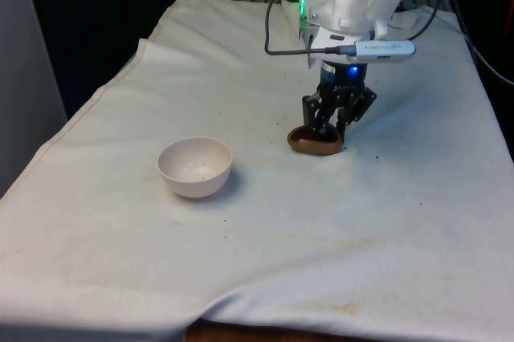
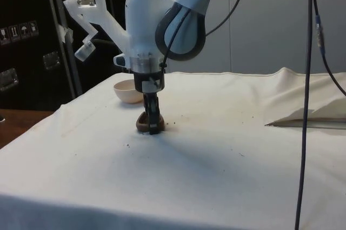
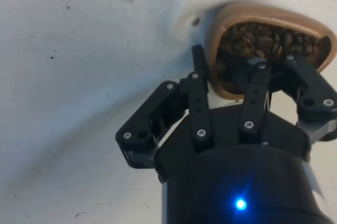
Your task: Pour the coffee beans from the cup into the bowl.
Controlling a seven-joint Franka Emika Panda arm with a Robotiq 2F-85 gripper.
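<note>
White cloth (image 1: 401, 221) over table. Front: gripper (image 1: 331, 128) down on brown cup (image 1: 315, 144), bowl (image 1: 195, 167) well apart toward front view's left. Side: cup (image 2: 145, 123) upright, mouth up. Wrist: fingers (image 3: 198, 84) straddle cup wall (image 3: 217, 50), one outside, one among coffee beans (image 3: 268, 42), narrowly apart; firm grip uncertain. Step: grasping. Next: lift level, carry to bowl.

The counter (image 1: 401, 221) before me lay under a white cloth (image 1: 265, 262), rumpled at its near edge and marked with faint brownish stains. Two things stood directly on it. A brown cup (image 1: 315, 144) full of coffee beans (image 3: 263, 42) sat near the middle. A white bowl (image 1: 195, 167) stood apart from it, at about eight o'clock from the cup in the front view. A few dark specks were scattered on the cloth around the cup.
</note>
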